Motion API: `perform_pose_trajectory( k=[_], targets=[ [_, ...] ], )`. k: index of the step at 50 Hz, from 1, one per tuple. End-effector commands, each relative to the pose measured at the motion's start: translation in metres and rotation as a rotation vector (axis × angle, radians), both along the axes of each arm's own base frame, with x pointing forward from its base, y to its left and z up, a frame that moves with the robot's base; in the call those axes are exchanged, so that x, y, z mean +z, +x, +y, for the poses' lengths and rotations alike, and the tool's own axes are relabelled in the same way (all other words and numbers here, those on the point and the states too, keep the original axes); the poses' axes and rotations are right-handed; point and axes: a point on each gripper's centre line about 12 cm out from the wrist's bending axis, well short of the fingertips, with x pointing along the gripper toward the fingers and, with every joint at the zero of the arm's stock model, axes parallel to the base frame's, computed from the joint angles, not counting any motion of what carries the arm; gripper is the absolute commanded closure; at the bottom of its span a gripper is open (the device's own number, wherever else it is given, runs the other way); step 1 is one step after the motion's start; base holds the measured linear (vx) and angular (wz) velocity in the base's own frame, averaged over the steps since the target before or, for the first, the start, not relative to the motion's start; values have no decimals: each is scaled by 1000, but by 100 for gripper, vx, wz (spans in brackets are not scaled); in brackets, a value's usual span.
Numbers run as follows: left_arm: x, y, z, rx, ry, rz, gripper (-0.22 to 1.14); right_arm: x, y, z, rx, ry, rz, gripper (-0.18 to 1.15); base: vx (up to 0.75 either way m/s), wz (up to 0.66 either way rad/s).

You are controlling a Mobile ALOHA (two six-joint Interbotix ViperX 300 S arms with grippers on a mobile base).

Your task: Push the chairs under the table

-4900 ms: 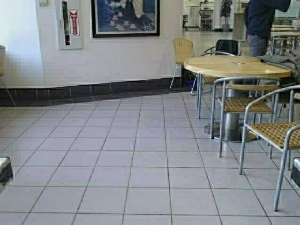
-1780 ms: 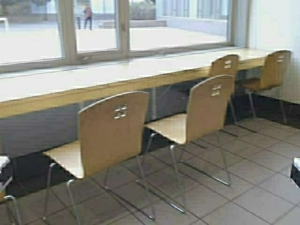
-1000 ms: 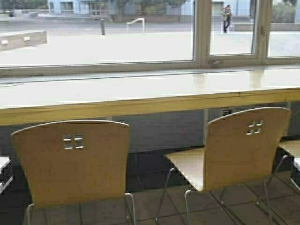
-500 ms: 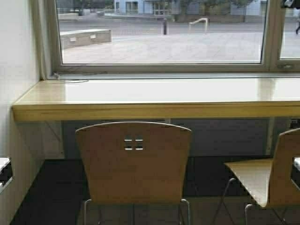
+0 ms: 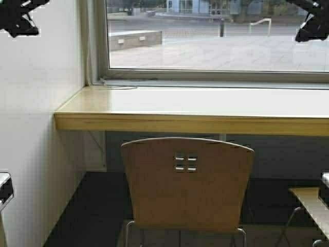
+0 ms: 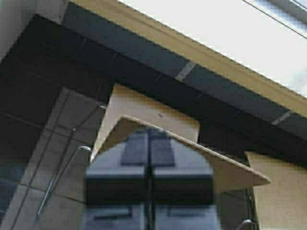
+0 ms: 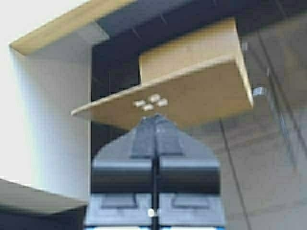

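A tan plywood chair (image 5: 187, 182) stands in front of the robot with its curved back turned toward the camera, the four small square holes (image 5: 185, 162) showing near the top of the back. It sits just short of the long pale-wood bench (image 5: 205, 110), whose thick yellowish front edge runs across the high view above the chair back; the seat reaches toward the dark space below the bench, but how far under it goes cannot be told. The bench ends on the left against a white wall (image 5: 36, 128), and a wide window (image 5: 216, 36) runs along behind it, looking onto a paved area outside. A second chair (image 5: 311, 206) shows only as the edge of its seat at the right border, beside the first and apart from it. In the left wrist view the left tool (image 6: 149, 165) has its two fingers pressed together with no gap and nothing between them, pointing at the top edge of the first chair's back. In the right wrist view the right tool (image 7: 156, 143) is likewise closed tight and holds nothing, its tip pointing at the chair back just below the square holes. Neither tool touches the chair. The floor (image 7: 268, 158) under the chair is grey tile.
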Motion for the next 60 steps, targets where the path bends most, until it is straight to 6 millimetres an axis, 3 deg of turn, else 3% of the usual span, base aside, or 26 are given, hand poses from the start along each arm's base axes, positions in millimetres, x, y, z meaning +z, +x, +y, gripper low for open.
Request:
perform_pose_trajectory(
  k=[1, 8, 18, 27, 34, 40, 45, 53, 56, 60],
  targets=[
    [-17, 36, -47, -102, -16, 76, 88, -12, 18, 2, -30, 26, 68, 93, 10, 11],
    [-71, 72, -109, -196, -16, 209, 88, -44, 36, 5, -67, 43, 192, 93, 9, 10],
    [-134, 109, -164, -212, -63, 315, 88, -98, 54, -3, -239, 82, 302, 92, 9, 9],
    [-158, 135, -187, -160, -171, 354, 88, -134, 65, -7, -387, 143, 401, 91, 10, 9],
    [-164, 148, -195, -121, -244, 364, 87, -147, 75, -4, -422, 165, 430, 89, 12, 4],
    [-174, 153, -201, -108, -271, 377, 84, -155, 77, -2, -458, 191, 456, 78, 12, -2],
    [-188, 151, -205, -63, -328, 418, 63, -162, 79, 0, -488, 227, 489, 59, 11, -3],
    [-204, 148, -207, 15, -424, 474, 8, -181, 78, 8, -526, 306, 598, 19, 10, -2],
    [-208, 146, -207, 54, -472, 497, -9, -187, 77, 12, -534, 341, 642, 10, 9, -3],
    [-215, 140, -211, 103, -536, 531, -13, -189, 77, 16, -575, 411, 674, 7, 8, -3]
  ],
)
